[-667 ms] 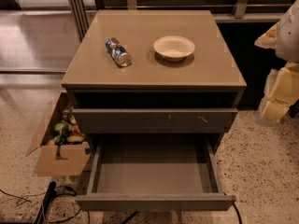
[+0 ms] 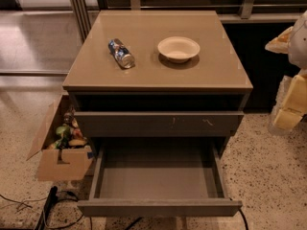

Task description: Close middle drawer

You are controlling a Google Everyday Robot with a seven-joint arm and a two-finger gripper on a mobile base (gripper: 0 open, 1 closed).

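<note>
Single camera, raised, in front of cabinet (image 2: 158,75), facing it squarely, tilted down, fairly near. Cabinet top fills upper frame; pulled-out middle drawer (image 2: 158,208) reaches almost to bottom edge. Floor (image 2: 268,176) visible both sides. Gripper (image 2: 292,102) at right frame edge, beside cabinet, partly cut off.

1. The middle drawer (image 2: 159,208) is wide, shallow and grey-brown, with a plain flat front that has no handle.
2. It stands pulled far out of the cabinet (image 2: 158,75), level, its floor in full view.
3. The gripper (image 2: 291,104) hangs at the right edge, well apart from the drawer.
</note>
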